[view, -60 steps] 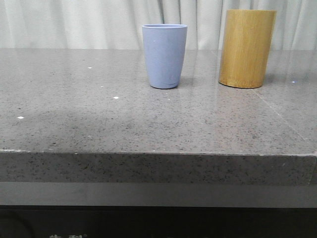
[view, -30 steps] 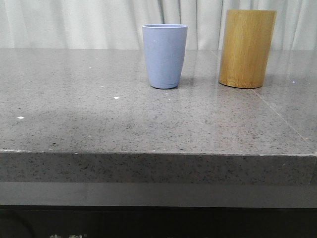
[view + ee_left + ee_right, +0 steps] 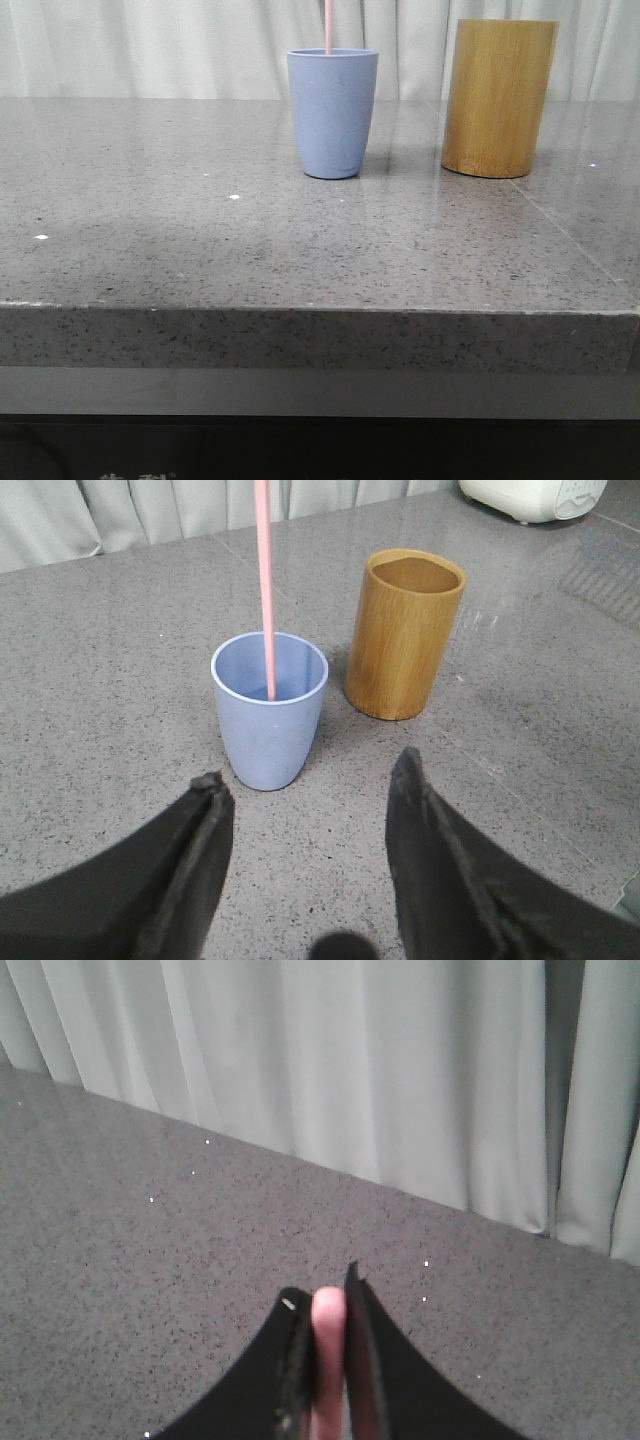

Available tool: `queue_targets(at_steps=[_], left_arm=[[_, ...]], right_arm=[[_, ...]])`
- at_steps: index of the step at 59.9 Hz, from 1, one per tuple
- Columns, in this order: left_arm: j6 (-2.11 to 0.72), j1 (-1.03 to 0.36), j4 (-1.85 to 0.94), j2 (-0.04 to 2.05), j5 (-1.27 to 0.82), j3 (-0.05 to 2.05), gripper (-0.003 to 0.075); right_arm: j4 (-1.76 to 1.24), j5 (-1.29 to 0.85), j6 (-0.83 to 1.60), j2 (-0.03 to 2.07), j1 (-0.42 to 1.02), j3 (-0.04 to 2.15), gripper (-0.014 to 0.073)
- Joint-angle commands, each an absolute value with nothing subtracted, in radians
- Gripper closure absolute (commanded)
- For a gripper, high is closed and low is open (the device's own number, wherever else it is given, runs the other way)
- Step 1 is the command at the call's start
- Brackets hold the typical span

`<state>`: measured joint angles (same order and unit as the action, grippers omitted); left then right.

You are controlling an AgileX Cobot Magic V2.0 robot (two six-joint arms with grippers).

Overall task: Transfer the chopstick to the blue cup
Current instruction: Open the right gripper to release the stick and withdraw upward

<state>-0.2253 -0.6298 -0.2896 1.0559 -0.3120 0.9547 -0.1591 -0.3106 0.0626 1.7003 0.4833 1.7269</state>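
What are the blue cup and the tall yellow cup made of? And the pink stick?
The blue cup looks like matte plastic: smooth, even colour, no shine. It could also be another moulded material. The yellow cylinder looks like bamboo or wood: fine vertical grain, slightly glossy. The chopstick is smooth and evenly pink, probably plastic, though painted wood is possible.

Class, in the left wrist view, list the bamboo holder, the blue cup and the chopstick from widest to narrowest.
1. Blue cup, widest, though barely
2. Bamboo holder, close behind and farther from the camera
3. Chopstick, by far the narrowest
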Motion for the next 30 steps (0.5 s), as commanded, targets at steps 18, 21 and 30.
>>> queue_targets(at_steps=[18,21,30], left_arm=[[-0.229,-0.637,-0.297,1.041,-0.215,0.986,0.0363],[-0.229,-0.637,-0.297,1.041,-0.215,0.986,0.0363],[-0.229,-0.637,-0.297,1.041,-0.215,0.986,0.0363]], right_arm=[[-0.145,-0.307,0.073,1.688,0.485,1.761,0.0377],[-0.143,-0.309,0.073,1.688,0.485,1.761,0.0310],[-0.125,-0.348,0.073,1.668,0.484,1.761,0.0265]])
